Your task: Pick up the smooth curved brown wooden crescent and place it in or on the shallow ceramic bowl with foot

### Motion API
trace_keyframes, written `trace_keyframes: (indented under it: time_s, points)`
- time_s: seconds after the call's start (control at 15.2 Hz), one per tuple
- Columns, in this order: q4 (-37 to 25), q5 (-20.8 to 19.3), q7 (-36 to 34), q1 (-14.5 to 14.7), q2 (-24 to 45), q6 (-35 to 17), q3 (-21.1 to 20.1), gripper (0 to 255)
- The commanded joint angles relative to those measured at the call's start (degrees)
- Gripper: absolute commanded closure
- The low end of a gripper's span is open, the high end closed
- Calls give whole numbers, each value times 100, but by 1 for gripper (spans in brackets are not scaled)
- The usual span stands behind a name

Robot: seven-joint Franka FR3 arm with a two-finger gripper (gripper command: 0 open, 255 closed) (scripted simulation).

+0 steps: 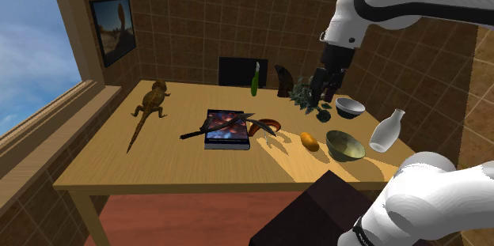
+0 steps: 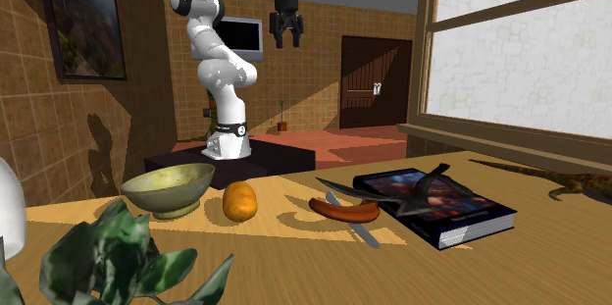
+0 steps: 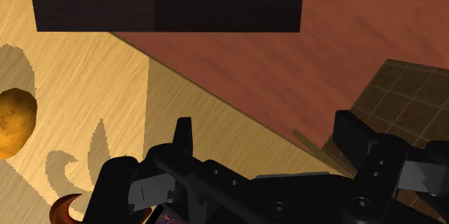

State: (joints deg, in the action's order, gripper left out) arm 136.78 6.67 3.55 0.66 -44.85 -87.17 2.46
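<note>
The claw (image 2: pixel 285 33) hangs high above the tabletop (image 2: pixel 294 264), fingers spread wide, holding and touching nothing; the brown crescent (image 2: pixel 343 210) lies flat between potato (image 2: pixel 239 201) and book (image 2: pixel 441 205)

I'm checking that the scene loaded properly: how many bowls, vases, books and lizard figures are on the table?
Bowls: 2
Vase: 1
Book: 1
Lizard: 1
Total: 5
</note>
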Motion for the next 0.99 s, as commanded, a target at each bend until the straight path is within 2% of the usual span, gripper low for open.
trace_keyframes:
  time_s: [0.0, 0.46, 0.92]
  points:
    - [0, 0, 0, 0, 0, 0, 0, 0]
    - [164, -343, 916, -93, 964, -1030, 581, 0]
    - [-79, -437, 1826, -122, 2265, -1995, 1122, 0]
